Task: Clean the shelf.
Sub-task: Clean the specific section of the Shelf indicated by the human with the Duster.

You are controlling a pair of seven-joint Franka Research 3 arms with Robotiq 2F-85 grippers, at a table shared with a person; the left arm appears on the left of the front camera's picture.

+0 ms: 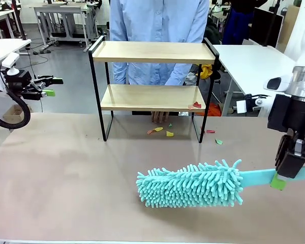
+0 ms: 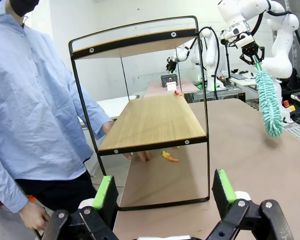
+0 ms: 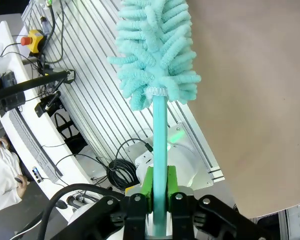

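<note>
- Shelf [image 1: 152, 52], a small two-tier rack with light wooden boards in a thin black metal frame, stands upright at the far middle of the counter, with a person in a pale blue shirt just behind it.
- Fluffy turquoise microfibre duster [image 1: 190, 184] is held up above the counter, near the robot's side and well apart from the shelf. Its flat handle is clamped in the closed right gripper [image 1: 282, 180].
- Judged next: carry the head in low, and sweep each board lengthwise toward an open end, staying clear of the raised side rails.
- Left gripper [image 1: 50, 86] hangs wide open and empty off the counter's left edge. It could steady the frame if the rack slides.
- Person's hand [image 1: 159, 117] rests under the lower board, so the sweep should keep off it.
- Small red paper scrap [image 1: 196, 105] sits at the lower board's right end.
- Room: open workshop, white tables [image 1: 249, 56] behind.
- Counter [image 1: 61, 178]: matte beige-brown and flat, with coloured paper scraps [image 1: 159, 129] by the shelf's feet.
</note>
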